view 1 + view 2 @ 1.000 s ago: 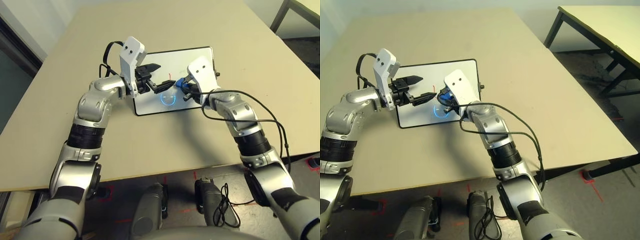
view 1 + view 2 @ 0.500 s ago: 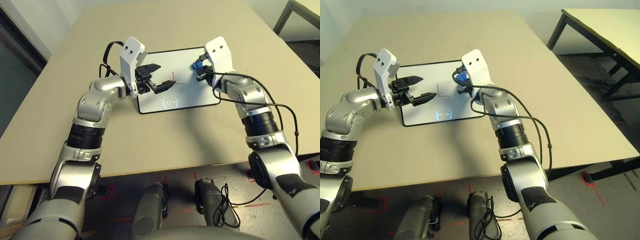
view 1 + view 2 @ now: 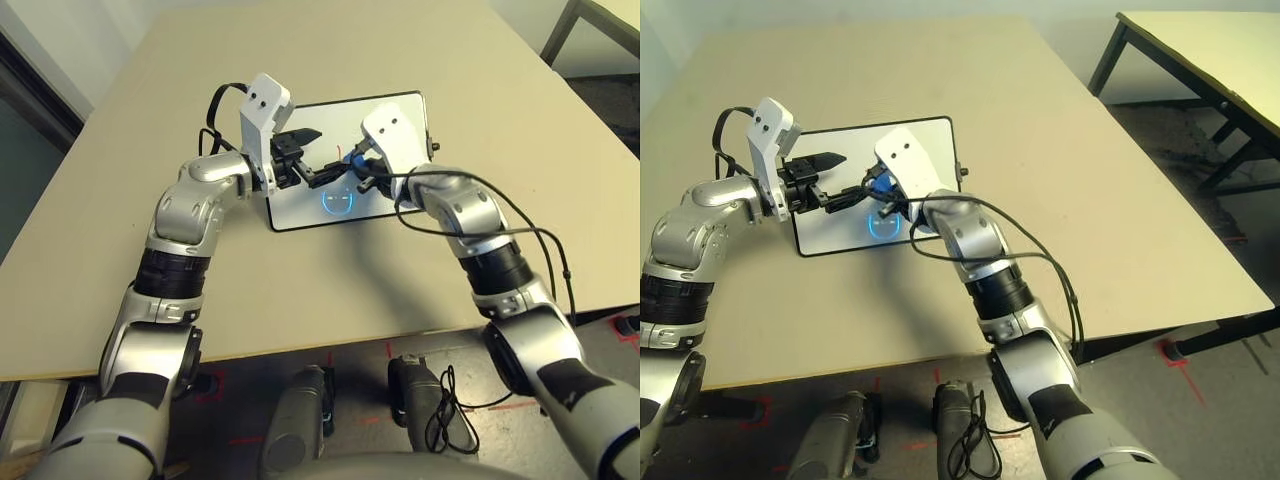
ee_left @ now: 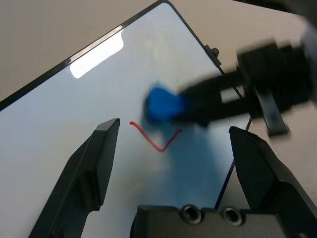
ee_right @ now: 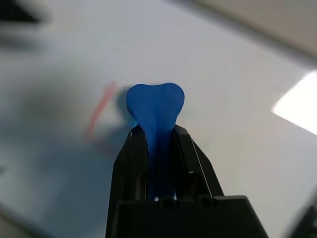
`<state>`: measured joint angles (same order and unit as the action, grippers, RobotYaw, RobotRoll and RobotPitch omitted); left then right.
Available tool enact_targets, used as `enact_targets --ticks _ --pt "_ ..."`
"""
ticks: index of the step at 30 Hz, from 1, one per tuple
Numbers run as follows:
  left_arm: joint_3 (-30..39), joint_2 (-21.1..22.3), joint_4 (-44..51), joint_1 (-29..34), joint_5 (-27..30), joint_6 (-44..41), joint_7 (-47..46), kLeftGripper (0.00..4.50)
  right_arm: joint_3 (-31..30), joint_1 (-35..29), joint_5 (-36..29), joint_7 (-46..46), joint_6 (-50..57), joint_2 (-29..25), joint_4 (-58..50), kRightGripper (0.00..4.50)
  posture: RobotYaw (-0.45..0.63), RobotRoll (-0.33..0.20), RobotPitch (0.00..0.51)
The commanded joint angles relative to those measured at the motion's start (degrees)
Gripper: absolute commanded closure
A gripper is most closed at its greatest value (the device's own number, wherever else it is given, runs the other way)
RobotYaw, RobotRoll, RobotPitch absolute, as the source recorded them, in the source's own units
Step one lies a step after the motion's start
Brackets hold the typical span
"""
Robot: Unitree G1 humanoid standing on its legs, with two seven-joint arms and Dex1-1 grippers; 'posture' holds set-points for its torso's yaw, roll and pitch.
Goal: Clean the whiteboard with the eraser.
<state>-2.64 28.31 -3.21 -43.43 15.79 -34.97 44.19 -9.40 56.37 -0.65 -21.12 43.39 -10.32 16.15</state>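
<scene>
A: What's hard to make out?

B: The right tool [image 5: 156, 144] and its white wrist cover part of the whiteboard [image 3: 300, 205] in the head view; the eraser [image 5: 155, 111] is a blue sliver there. In the left wrist view it's smeared.

A: Shapes, surfaces?

B: Glossy white board, thin black frame, rounded corners, on the matte tan bench [image 3: 330, 300], upper centre of frame. A red check-like mark [image 4: 154, 139] and a blue circle [image 3: 338, 200].

A: The tools?

B: Right fingers pinch the eraser's waist, its rounded end just beside the red mark. The left tool [image 4: 181, 148] hangs spread wide, empty, the eraser beyond its tips.
</scene>
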Motion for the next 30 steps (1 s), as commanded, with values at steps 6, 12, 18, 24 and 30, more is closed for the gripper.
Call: enact_targets --ticks 6,12,18,24,30 --pt "-0.1 0.3 0.7 0.8 0.2 -0.4 0.1 0.00 -0.2 -0.9 0.5 0.2 1.1 0.5 0.4 3.93 0.03 0.000 0.187" --pt "-0.2 0.3 0.4 0.5 0.2 -0.4 0.3 0.00 -5.4 -6.9 0.3 -2.4 8.8 1.0 -8.1 3.93 0.03 0.000 0.188" --pt "-0.3 0.3 0.2 0.5 0.1 -0.3 0.4 0.00 -6.1 -8.0 0.5 -2.9 11.1 0.7 -10.3 3.93 0.03 0.000 0.186" --pt "-0.3 0.4 -0.1 0.3 -0.1 0.0 0.6 0.00 -0.2 -2.6 1.0 -0.1 6.8 -1.0 -4.4 3.93 0.03 0.000 0.180" --pt "-0.5 0.3 -0.3 0.0 -0.1 0.2 0.7 0.00 0.1 -2.4 0.9 0.3 6.2 -1.3 -2.4 3.93 0.03 0.000 0.178"
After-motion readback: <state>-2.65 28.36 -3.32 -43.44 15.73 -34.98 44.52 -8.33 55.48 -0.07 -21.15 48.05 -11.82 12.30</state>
